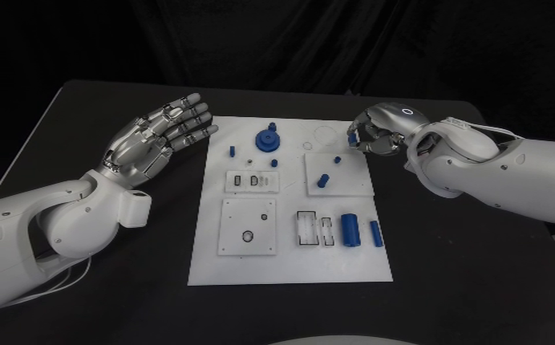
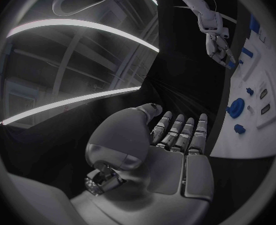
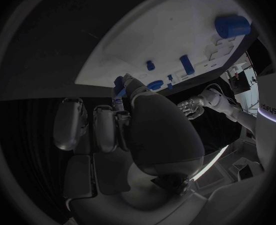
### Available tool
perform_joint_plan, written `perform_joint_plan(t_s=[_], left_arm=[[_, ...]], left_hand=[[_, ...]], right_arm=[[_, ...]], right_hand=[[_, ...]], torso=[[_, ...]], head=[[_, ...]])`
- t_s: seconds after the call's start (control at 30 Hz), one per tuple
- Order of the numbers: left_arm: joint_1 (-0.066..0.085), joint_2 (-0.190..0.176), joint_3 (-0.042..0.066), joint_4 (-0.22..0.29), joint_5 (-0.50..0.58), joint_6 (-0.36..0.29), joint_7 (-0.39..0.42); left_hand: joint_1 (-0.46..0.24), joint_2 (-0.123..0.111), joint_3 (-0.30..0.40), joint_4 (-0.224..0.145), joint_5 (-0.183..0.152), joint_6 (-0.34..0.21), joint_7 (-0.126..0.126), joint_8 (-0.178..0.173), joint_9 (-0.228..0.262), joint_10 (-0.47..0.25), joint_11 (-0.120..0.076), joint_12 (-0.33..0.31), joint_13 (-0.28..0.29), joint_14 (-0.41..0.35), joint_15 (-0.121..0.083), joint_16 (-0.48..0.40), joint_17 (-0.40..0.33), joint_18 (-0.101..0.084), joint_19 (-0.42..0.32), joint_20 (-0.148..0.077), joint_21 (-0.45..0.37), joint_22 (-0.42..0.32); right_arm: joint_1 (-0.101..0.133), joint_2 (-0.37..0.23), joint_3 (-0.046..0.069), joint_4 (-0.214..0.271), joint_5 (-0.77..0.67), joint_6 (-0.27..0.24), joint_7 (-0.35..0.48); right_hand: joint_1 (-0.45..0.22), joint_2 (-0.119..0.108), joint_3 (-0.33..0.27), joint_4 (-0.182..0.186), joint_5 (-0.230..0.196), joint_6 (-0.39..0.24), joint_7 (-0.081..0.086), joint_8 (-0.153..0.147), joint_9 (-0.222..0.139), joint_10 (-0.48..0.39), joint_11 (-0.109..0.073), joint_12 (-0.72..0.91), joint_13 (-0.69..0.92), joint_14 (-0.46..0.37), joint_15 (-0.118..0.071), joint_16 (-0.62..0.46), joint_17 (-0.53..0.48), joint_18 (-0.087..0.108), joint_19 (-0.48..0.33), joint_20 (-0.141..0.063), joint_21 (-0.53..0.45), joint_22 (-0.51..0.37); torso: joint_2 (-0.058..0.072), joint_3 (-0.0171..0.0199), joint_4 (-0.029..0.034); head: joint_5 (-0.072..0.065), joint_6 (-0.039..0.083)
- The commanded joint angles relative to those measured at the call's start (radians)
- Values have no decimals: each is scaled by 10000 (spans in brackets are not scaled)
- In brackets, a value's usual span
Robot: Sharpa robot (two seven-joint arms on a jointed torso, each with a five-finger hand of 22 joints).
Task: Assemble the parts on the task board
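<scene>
I see a matte black table with rounded far corners carrying one thing directly: a flat white rectangular task board, lying square in its middle with dark tabletop showing on every side, its long edges running away from me.

A: Is any lettering legible in the views?
B: No. In the right wrist view, dark letters stand on a white surface at the right rim, too small to make out.
A: And on the task board?
B: None legible.
</scene>
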Motion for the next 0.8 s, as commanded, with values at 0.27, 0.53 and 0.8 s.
perform_joint_plan(t_s=[0.27, 0.53, 0.8], left_arm=[[-21, 63, 8, -24, 23, 149, 245], [-22, 121, 8, -36, 23, 169, 231], [-24, 94, 8, -13, 23, 175, 209]], left_hand=[[-104, 12, 61, 15, -12, -15, 78, 39, 15, 5, 94, 53, 11, -92, -6, 25, -4, -83, -59, -22, -44, -12], [-104, 12, 61, 15, -12, -15, 78, 39, 15, 5, 94, 53, 11, -92, -6, 25, -4, -83, -59, -22, -44, -12], [-115, 7, 83, 19, -15, 10, 86, 47, 19, 12, 95, 70, 13, -93, -7, 34, -3, -83, -65, -23, -47, -14]], right_arm=[[489, 453, 29, 1379, -529, -418, 65], [393, 1510, 30, 1394, -536, 430, 208], [63, 2604, 34, 878, -537, 943, 352]], right_hand=[[-82, 31, -151, 112, -245, 94, -199, 145, 746, 23, -4, 1, 1233, 567, 2, -36, 817, 44, -37, -16, -61, 575], [-188, 14, -236, 182, -352, 48, -205, 158, 844, 31, -7, 3, 1230, 563, -2, -103, 757, 58, -48, -21, -123, 544], [-219, 10, -261, 198, -349, 38, -212, 165, 881, 17, -12, -10, 1212, 554, -5, -152, 715, 77, -80, -23, -200, 494]], torso=[[-9, -4, -15], [-6, -13, -18], [-3, -21, 15]], head=[[-8, -48], [15, -77], [15, -117]])
